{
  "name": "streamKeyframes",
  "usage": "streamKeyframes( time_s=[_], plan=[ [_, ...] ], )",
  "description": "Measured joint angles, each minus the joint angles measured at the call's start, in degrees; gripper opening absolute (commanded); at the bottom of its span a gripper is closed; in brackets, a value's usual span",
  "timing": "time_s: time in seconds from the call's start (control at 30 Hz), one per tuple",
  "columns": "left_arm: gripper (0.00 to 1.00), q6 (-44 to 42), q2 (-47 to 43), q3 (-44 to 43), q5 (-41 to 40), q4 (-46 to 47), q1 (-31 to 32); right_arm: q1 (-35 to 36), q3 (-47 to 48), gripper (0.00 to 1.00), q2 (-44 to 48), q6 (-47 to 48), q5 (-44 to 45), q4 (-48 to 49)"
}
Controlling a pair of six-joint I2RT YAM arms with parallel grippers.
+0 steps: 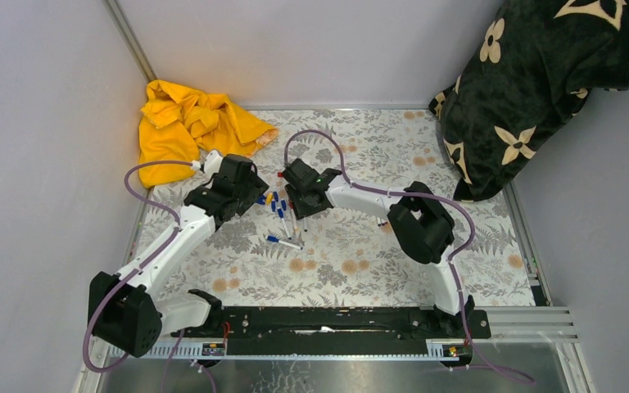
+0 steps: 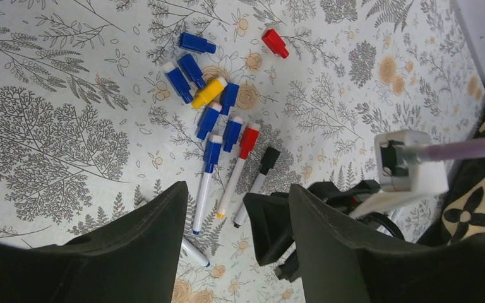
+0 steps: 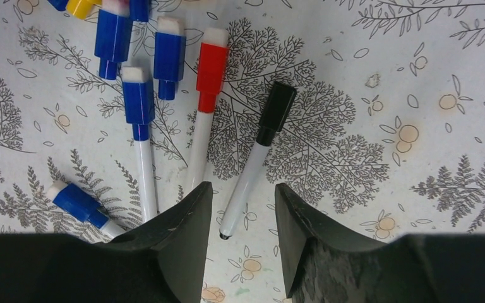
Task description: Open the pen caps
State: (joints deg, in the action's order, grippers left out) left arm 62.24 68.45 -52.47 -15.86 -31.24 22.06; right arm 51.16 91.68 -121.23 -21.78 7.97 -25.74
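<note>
Currently the right tool stands part open and empty. Its two fingers straddle the tail end of the black-capped pen, apparently without touching it. That pen lies flat on the tabletop, its long axis running from 7 o'clock at the bare tip to 1 o'clock, where the black cap sits pushed on. A red-capped pen lies just beside it toward 11 o'clock, and a blue-capped pen lies further round toward 10. The left tool is also part open and holds nothing, hovering on the 9 o'clock side of the loose blue caps. The right arm seems nearer the black-capped pen. A grasp across its barrel looks the likely next move, leaving the cap for the left tool.
</note>
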Motion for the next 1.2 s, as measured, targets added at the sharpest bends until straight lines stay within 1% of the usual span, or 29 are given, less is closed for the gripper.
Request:
streamKeyframes(
  time_s=[0.23,0.4,0.5,0.57,0.63,0.73,0.97,1.07,1.2],
  plan=[
    [0.67,-0.1,-2.3,0.8,0.3,0.0,0.0,0.3,2.0,0.46,-2.6,-1.7,1.4,-2.5],
    [0.67,-0.2,-3.2,1.2,0.3,0.0,0.0,0.6,2.1,0.39,-3.5,-2.1,2.5,-3.3],
    [0.67,-0.2,-3.3,1.2,0.3,0.0,0.0,0.8,2.1,0.32,-3.5,-2.1,3.5,-3.6],
    [0.67,-0.1,-3.4,1.2,0.3,0.0,0.0,0.8,2.1,0.23,-3.5,-2.1,3.6,-3.7],
    [0.67,-0.1,-3.5,1.2,0.3,0.0,0.0,0.9,2.1,0.12,-3.5,-2.2,3.6,-3.8],
    [0.67,0.0,-3.5,1.6,0.3,0.0,0.0,1.0,1.6,0.01,-3.3,-2.3,4.1,-3.5],
    [0.71,1.2,-3.3,3.8,2.0,1.8,0.0,1.1,-5.0,0.0,1.2,-1.7,5.0,-2.6],
    [0.72,1.9,-2.0,5.6,5.2,5.3,0.0,0.9,-8.2,0.0,4.2,-1.1,4.8,-2.8],
    [0.72,3.3,1.2,8.7,11.3,12.5,0.1,0.0,-11.9,0.0,10.1,-1.0,2.6,-2.2]
  ],
)
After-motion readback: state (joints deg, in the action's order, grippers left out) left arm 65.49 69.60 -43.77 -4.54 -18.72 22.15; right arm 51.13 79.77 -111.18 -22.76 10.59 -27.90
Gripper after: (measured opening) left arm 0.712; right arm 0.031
